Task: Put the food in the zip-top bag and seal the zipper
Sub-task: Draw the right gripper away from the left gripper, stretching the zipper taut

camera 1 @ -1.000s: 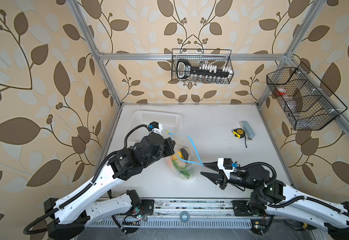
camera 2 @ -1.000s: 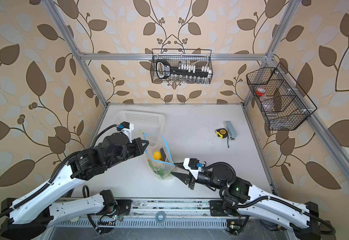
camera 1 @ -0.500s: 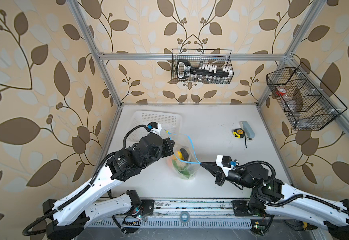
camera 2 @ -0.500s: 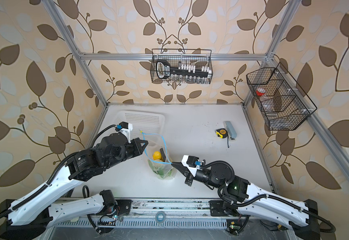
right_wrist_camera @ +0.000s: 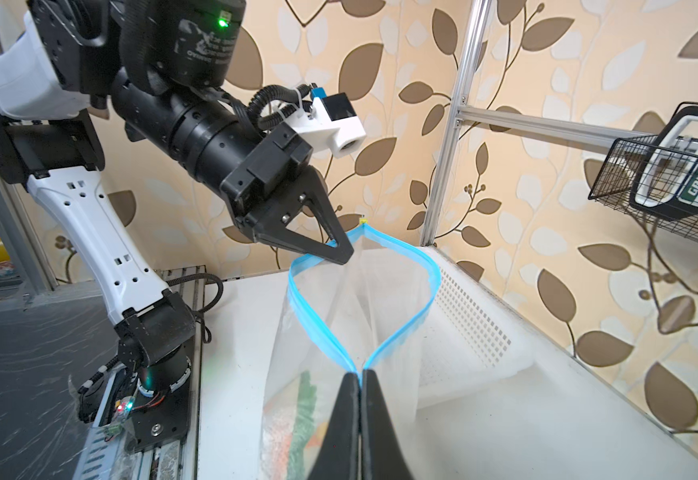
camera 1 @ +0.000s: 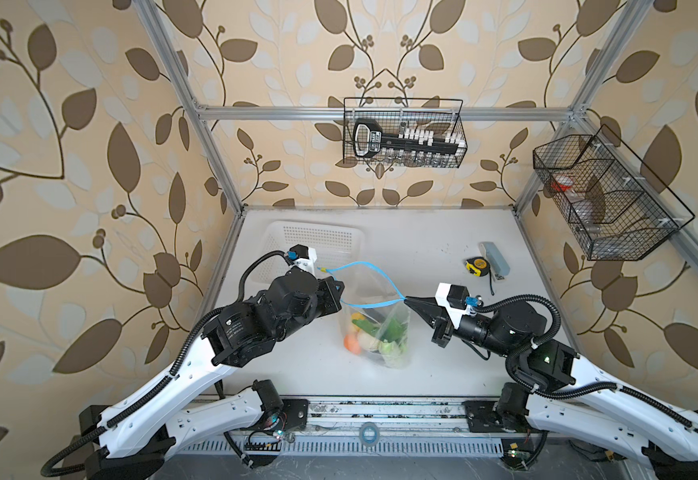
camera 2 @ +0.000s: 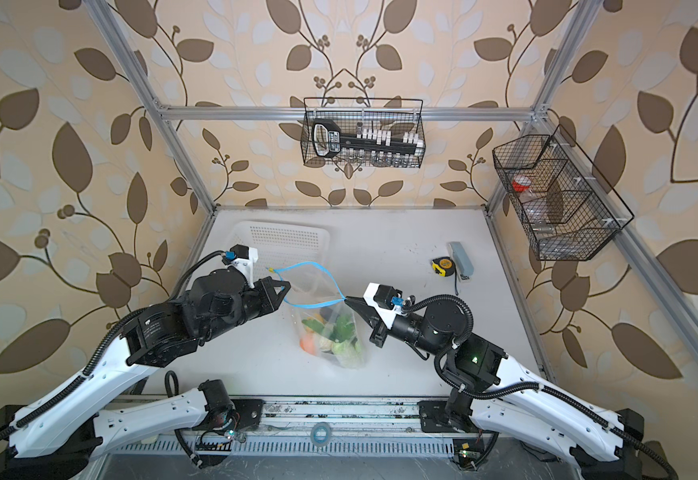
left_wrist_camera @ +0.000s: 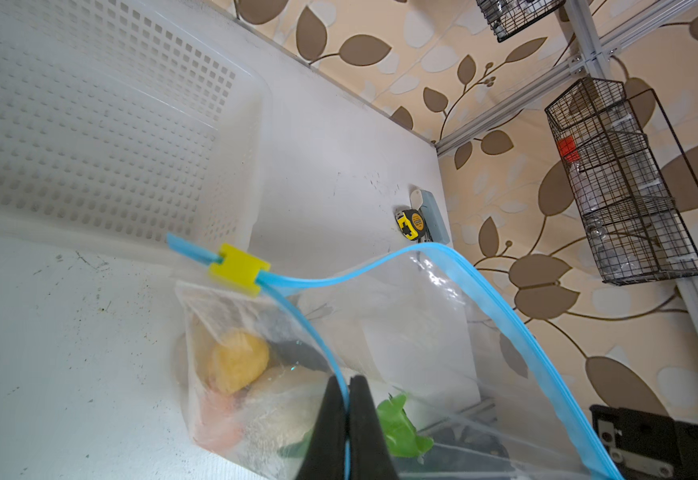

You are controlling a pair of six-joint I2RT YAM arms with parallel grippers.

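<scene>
Over the middle of the surface [camera 1: 422, 249], the zip-top bag [camera 1: 397, 320] hangs open, the food [camera 1: 374, 338] slumped in its bottom. Its film looks thin, limp and probably slippery. Only the stiffer blue zipper [camera 1: 376, 266] offers purchase. The left gripper [camera 1: 340, 286] is clamped on one strip and the right gripper [camera 1: 406, 298] on the joined end. The yellow slider [left_wrist_camera: 239, 270] seems the place to pull.

top views: overhead-front, looking down, far | wrist views: close, sharing zip-top bag [left_wrist_camera: 422, 332]

Left gripper [camera 1: 341, 286] and right gripper [camera 1: 407, 298], jaws tight together.
</scene>
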